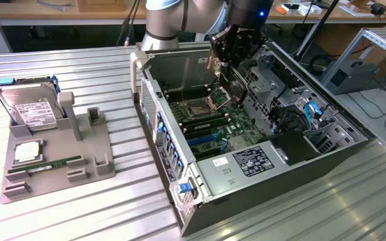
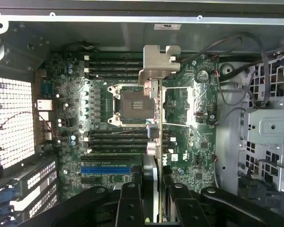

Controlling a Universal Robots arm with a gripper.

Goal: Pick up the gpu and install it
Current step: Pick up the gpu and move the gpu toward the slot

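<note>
**A:** Exterior view first. Where's the gpu?

**B:** Up in the claw [image 1: 224, 59], which is clamped on it. The gpu [image 1: 229, 83] hangs edge-down inside the open computer case [image 1: 179, 170], over the motherboard [image 1: 213, 123] and near the CPU socket [image 1: 200, 107].

**A:** And toward the exterior view's left?

**B:** A grey holder [image 1: 92, 160] stands on the slatted metal surface [image 1: 79, 65], well apart from the claw. It carries a hard drive [image 1: 28, 108] and a green RAM stick [image 1: 45, 164].

**A:** Wrist view?

**B:** The gpu [image 2: 158, 71] shows edge-on, silver bracket at the far end. Its thin edge runs back between the black fingers [image 2: 130, 203] of the claw [image 2: 157, 210]. It passes just beside the CPU socket [image 2: 132, 101]. The blue slot [image 2: 105, 169] lies off to one side, apart from the card. Whether the card touches the board, I can't tell.
</note>
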